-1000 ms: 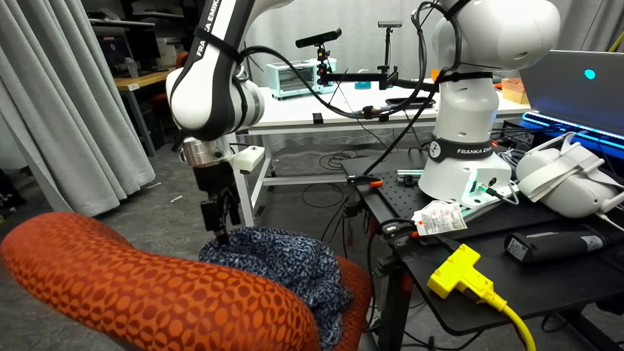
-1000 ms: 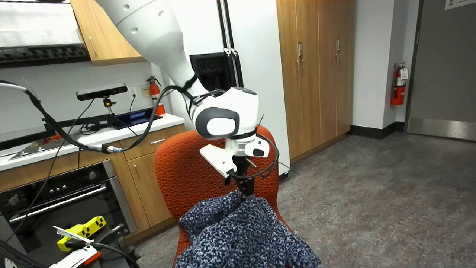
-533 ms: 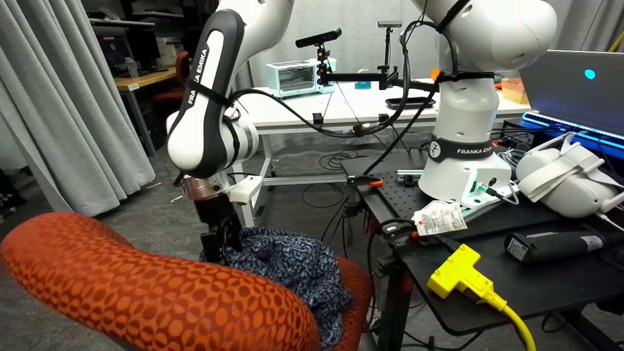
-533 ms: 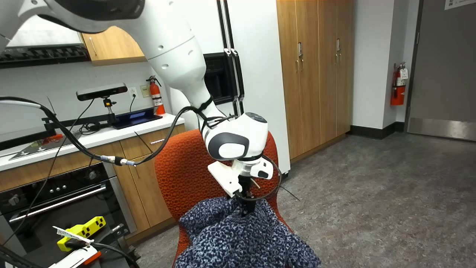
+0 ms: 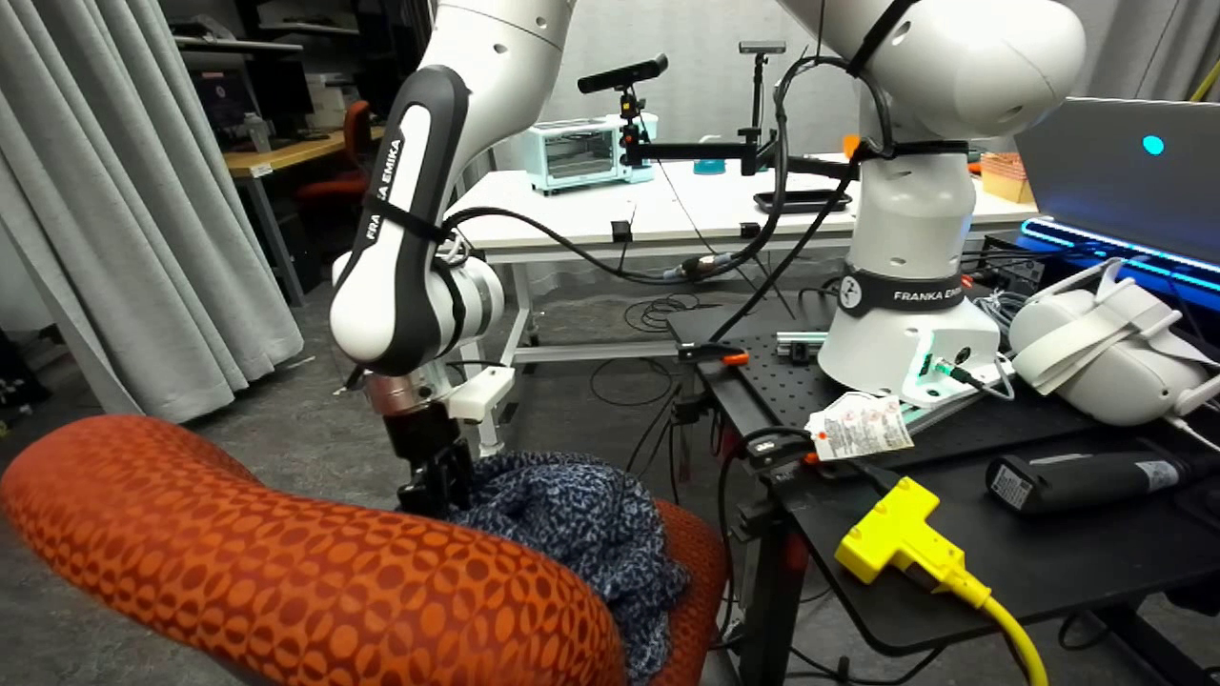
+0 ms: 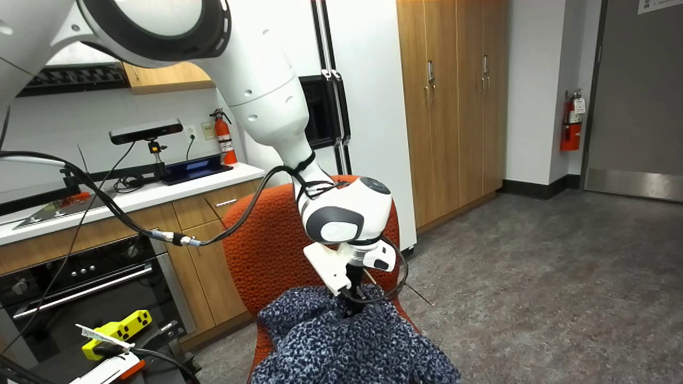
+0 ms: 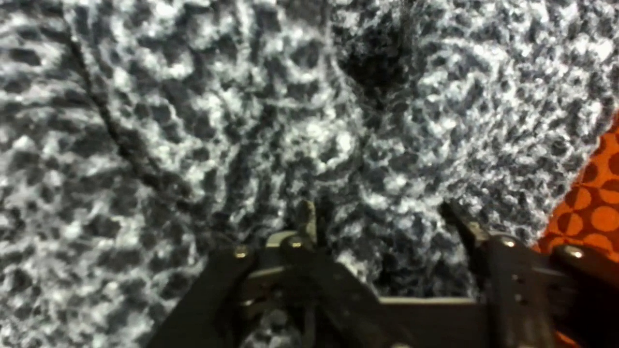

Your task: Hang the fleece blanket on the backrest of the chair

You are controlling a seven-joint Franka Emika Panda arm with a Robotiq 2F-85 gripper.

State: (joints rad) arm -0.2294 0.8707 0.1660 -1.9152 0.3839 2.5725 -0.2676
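The fleece blanket (image 5: 581, 514), mottled navy and grey, lies heaped in thick folds on the chair seat; it also shows in an exterior view (image 6: 341, 352) and fills most of the wrist view (image 7: 193, 111). The orange-red backrest of the chair (image 5: 315, 562) rises beside the heap, and also shows in an exterior view (image 6: 261, 234). My gripper (image 5: 437, 495) points down into the heap close to the backrest. In the wrist view my gripper (image 7: 377, 210) has its fingers apart, with blanket between them. The fingertips are partly sunk in the fabric and hidden in both exterior views.
A black table (image 5: 1010, 572) holds the robot base, a yellow power block (image 5: 901, 534) and a headset (image 5: 1096, 343). A white table (image 5: 648, 205) with a toaster oven (image 5: 581, 152) stands behind. A cable (image 6: 240, 213) hangs along the arm.
My gripper has moved down from the top of the blanket into its folds, with the arm lowering and leaning further over the chair. The blanket's top is pressed down slightly.
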